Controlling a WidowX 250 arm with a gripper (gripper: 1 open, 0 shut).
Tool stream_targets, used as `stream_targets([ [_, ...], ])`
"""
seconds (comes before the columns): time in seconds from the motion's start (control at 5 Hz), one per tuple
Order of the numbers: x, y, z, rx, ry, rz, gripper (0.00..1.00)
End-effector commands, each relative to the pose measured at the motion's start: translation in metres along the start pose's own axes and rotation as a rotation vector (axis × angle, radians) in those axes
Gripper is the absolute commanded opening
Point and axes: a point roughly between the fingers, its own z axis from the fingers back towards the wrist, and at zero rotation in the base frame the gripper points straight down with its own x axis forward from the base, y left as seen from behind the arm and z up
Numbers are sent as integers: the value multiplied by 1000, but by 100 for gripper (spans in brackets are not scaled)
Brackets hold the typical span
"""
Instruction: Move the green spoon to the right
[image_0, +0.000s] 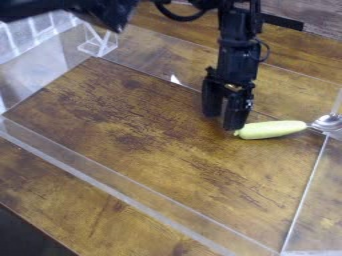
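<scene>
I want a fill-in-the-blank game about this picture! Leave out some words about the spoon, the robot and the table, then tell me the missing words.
1. The handle of the spoon is yellowish-____.
2. The robot's gripper is the colour ____.
3. The table under them is the colour ____.
4. The spoon's metal end points to the ____ side of the picture.

Missing words: green; black; brown; right

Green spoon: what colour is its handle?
The handle is pale yellow-green, seen best in the camera view.
</scene>
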Motion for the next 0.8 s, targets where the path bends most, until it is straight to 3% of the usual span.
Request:
stream_targets([
  [0.0,-26,-5,55,79,-119,72,100],
  [0.4,-48,-13,58,100,-161,162,100],
  [0.6,-48,-15,58,112,-167,160,100],
])
